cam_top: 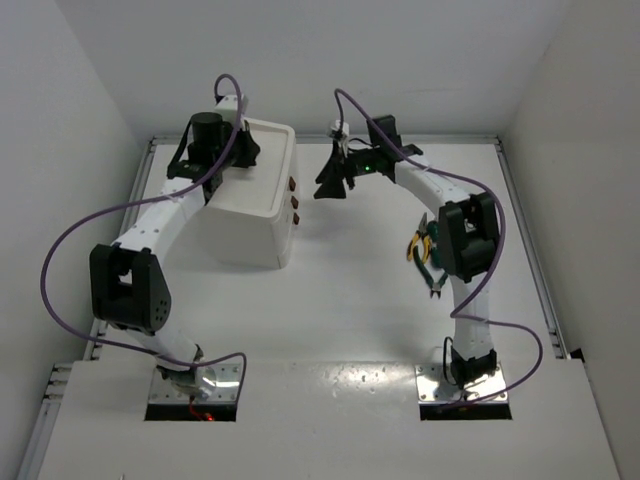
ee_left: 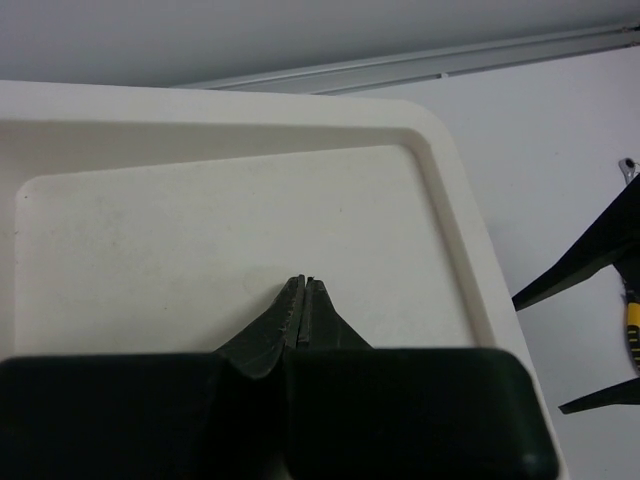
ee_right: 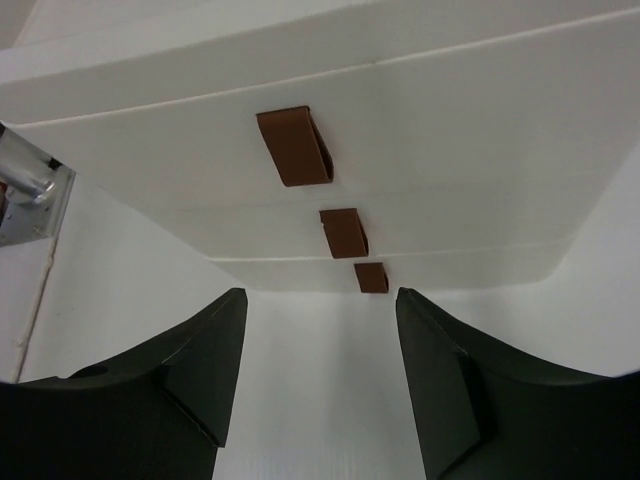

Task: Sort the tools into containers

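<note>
The containers are one white plastic box (cam_top: 250, 215) with a recessed tray top (ee_left: 200, 230) and three shut drawers with brown knobs (ee_right: 295, 147) stacked on its right face. My left gripper (ee_left: 303, 285) is shut and empty, its tips resting low over the bare tray top. My right gripper (ee_right: 320, 300) is open and empty. It points at the drawer fronts from a short way off, level with the top knob. Yellow-handled pliers (cam_top: 416, 243) and dark green-handled pliers (cam_top: 435, 275) lie on the table, partly hidden under the right arm's elbow.
The right gripper's fingers (ee_left: 590, 265) show at the right edge of the left wrist view, beside the box. A metal rail (cam_top: 525, 210) edges the table on the right, and white walls close in the back and both sides.
</note>
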`<state>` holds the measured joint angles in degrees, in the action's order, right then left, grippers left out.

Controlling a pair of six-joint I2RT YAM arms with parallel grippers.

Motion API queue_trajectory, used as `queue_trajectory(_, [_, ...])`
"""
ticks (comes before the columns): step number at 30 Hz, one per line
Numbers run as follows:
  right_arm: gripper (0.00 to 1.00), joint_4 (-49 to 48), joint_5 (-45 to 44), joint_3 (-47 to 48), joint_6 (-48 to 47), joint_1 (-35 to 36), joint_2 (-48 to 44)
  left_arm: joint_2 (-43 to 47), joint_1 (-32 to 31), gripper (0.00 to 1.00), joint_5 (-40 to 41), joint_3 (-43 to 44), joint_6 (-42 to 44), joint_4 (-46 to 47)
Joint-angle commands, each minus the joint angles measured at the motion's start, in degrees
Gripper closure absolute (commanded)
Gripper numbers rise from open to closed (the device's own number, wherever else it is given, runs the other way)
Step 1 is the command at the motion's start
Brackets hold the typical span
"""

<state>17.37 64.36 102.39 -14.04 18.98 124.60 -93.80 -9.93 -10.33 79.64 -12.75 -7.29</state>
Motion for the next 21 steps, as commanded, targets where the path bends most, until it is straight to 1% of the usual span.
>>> queue_trajectory(1, [0.38, -6.0, 0.7, 2.2, -3.9, 1.7, -1.6, -6.0, 0.4, 1.00, -0.4, -5.0, 0.2, -18.2])
queue_trajectory(7, [0.38, -6.5, -0.5, 5.5, -4.4, 3.6, 0.2, -6.0, 0.4, 1.00, -0.4, -5.0, 0.7, -18.7])
queue_trajectory(10, [0.39, -7.2, -1.2, 6.9, -4.4, 4.8, 0.7, -6.0, 0.4, 1.00, -0.4, -5.0, 0.7, -18.7])
queue_trajectory(11, [0.42, -7.2, -1.2, 6.9, -4.4, 5.4, 0.7, -6.0, 0.4, 1.00, -0.9, -5.0, 0.7, -18.7])
queue_trajectory(13, [0.42, -7.2, -1.8, 8.5, -4.4, 5.9, 1.3, -6.0, 0.4, 1.00, -0.9, -5.0, 0.7, -18.7])
queue_trajectory(14, [0.43, -6.6, -1.8, 9.1, -4.4, 5.9, 1.3, -6.0, 0.4, 1.00, -0.9, -5.0, 0.7, -18.7])
queue_trajectory(17, [0.43, -4.5, -2.3, 11.1, -4.4, 6.4, 2.8, -6.0, 0.4, 1.00, -0.9, -4.5, 0.7, -18.7])
queue_trajectory(21, [0.43, -4.0, -3.6, 11.1, -4.4, 6.4, 3.4, -6.0, 0.4, 1.00, -0.9, -4.5, 0.7, -18.7])
